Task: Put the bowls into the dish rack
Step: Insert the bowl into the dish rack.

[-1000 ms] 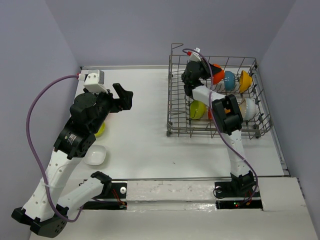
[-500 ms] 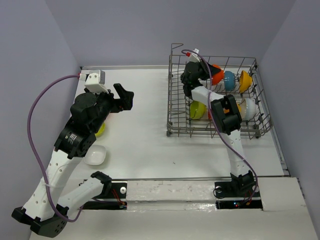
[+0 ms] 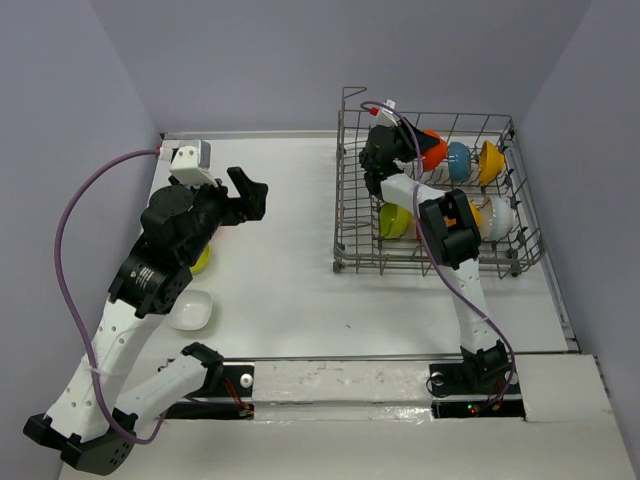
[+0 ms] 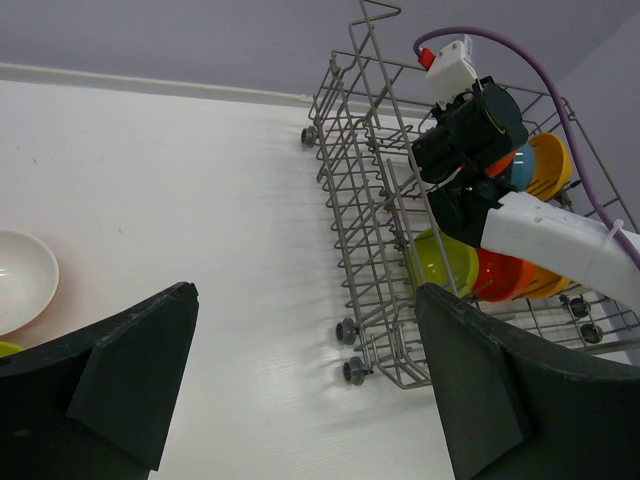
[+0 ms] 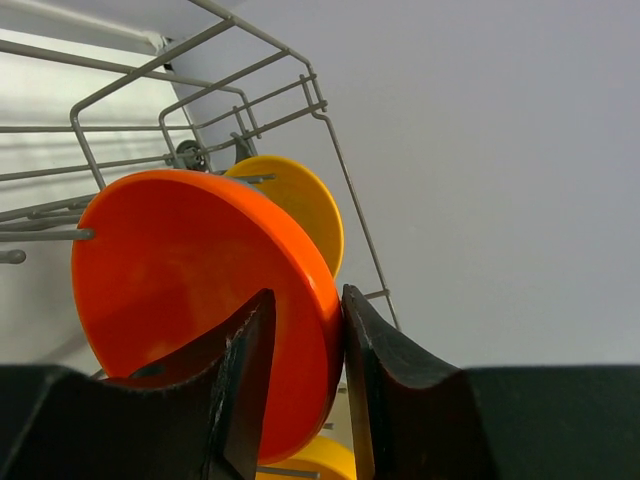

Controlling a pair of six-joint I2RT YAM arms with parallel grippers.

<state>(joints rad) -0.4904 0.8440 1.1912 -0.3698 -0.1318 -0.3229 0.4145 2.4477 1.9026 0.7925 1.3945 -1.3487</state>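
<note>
1. A lime bowl (image 3: 201, 261) on the table (image 3: 290, 280) is mostly hidden under the left arm, with a white bowl (image 3: 190, 312) beside it.
2. Held on edge in the rack (image 3: 345, 215): orange bowl (image 5: 190, 290), blue bowl (image 3: 458, 160), yellow bowl (image 3: 490, 160), green bowl (image 3: 395, 220).
3. The orange bowl's rim is straddled by the right pincer (image 5: 307, 293); it is being loosed. The left pincer (image 4: 305, 295) is spread wide and empty, well apart from the rack.

Plain lavender-grey walls (image 3: 250, 60) left, far and right, flat white counter (image 3: 290, 250) between them, pale strip (image 3: 330, 382) along its near edge, soft even light.
</note>
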